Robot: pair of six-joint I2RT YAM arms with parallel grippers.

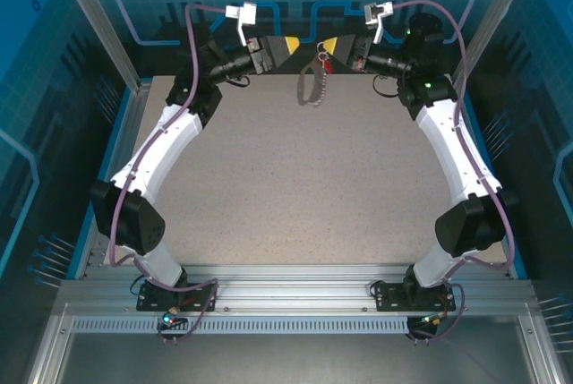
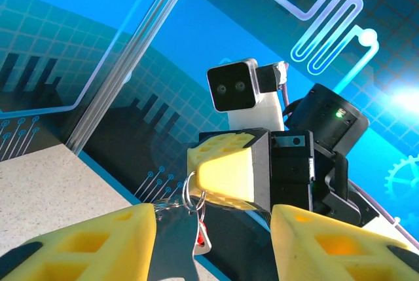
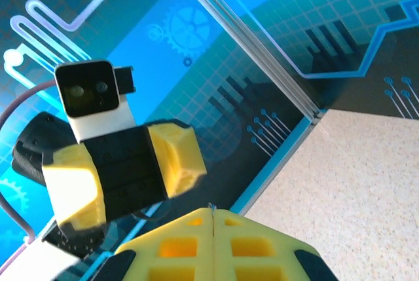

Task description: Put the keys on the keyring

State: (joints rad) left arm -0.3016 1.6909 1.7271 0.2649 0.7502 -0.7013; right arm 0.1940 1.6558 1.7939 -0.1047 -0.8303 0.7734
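Observation:
Both grippers meet above the far edge of the table. In the left wrist view my right gripper [image 2: 226,173] is shut on a silvery ring of the keyring [image 2: 175,245], whose dark flat body hangs below. The red-headed key [image 2: 201,232] dangles from the same rings. My left gripper [image 2: 213,225] is open, its yellow fingers [image 2: 98,242] standing either side of the hanging keyring. From above, the keyring [image 1: 310,89] droops between the left gripper [image 1: 288,46] and the right gripper [image 1: 333,46]. In the right wrist view the right gripper [image 3: 213,215] has its pads pressed together, facing the left gripper's fingers [image 3: 180,156].
The speckled tabletop [image 1: 304,187] stretches toward the arm bases. A blue-edged back wall with an aluminium post [image 2: 131,65] stands close behind the grippers. Purple cables [image 1: 201,17] loop above both wrists.

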